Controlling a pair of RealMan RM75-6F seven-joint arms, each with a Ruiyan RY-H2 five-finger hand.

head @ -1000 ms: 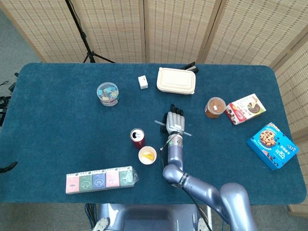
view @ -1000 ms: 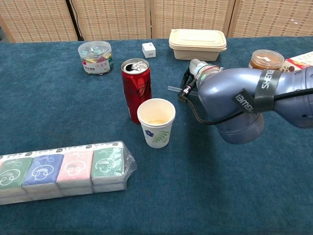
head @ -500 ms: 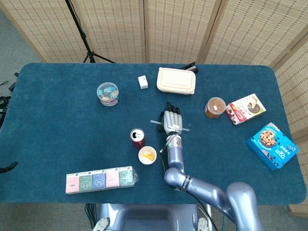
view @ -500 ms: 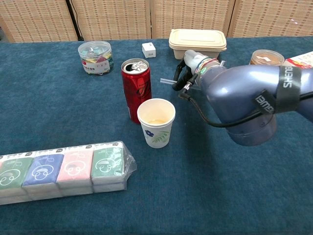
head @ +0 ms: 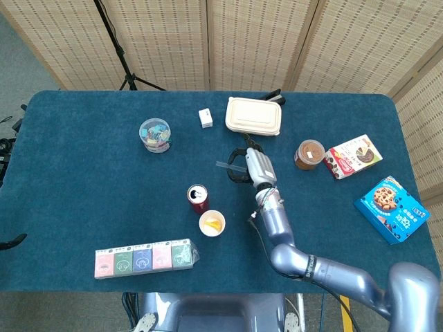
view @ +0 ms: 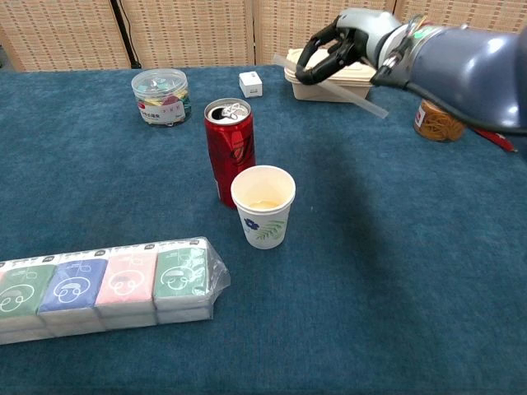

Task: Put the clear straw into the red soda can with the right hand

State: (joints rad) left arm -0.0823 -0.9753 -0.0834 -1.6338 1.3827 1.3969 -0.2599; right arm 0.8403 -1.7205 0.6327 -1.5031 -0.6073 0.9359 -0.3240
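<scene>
The red soda can (view: 230, 150) stands upright with its top open, just behind a paper cup; the head view shows the can (head: 198, 198) near the table's middle. My right hand (view: 344, 47) is raised above the table, up and to the right of the can, and grips the clear straw (view: 356, 95) across its fingers. The straw slants, its right end lower, its ends sticking out on both sides of the hand. In the head view the right hand (head: 253, 166) holds the straw (head: 223, 164) above bare cloth. My left hand is just visible at the left edge of the head view.
A paper cup (view: 263, 206) with liquid stands against the can's front. A pack of tissue packets (view: 107, 284) lies front left. A candy jar (view: 160, 95), a small white box (view: 250, 83), a beige lunch box (head: 254, 115), a brown jar (head: 309, 153) and two snack boxes (head: 391, 209) lie around.
My right hand has lifted off the table with the straw and risen well above it, shifting slightly toward the back; the can and cup have not moved.
</scene>
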